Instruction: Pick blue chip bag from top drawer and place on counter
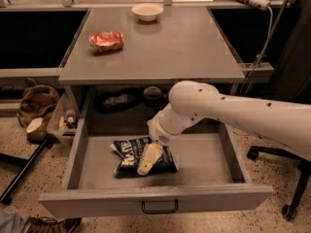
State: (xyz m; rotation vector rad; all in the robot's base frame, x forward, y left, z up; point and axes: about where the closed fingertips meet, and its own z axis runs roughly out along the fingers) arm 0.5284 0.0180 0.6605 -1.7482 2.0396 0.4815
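Note:
The blue chip bag [130,158] lies flat in the open top drawer [204,161], left of its middle, dark navy with white lettering. My gripper [148,160] reaches down from the white arm [228,110] and rests over the right half of the bag, its cream fingers [149,158] lying across the bag. The counter [160,47] is the grey tabletop above the drawer. The drawer's black handle [160,207] shows at the middle of its front panel.
An orange-red snack bag [106,41] lies on the counter's left side and a white bowl [147,11] stands at its back edge. Dark items [116,101] sit at the back of the drawer. A brown bag [36,103] and a bin lie on the floor at left; an office chair base [291,198] stands at right.

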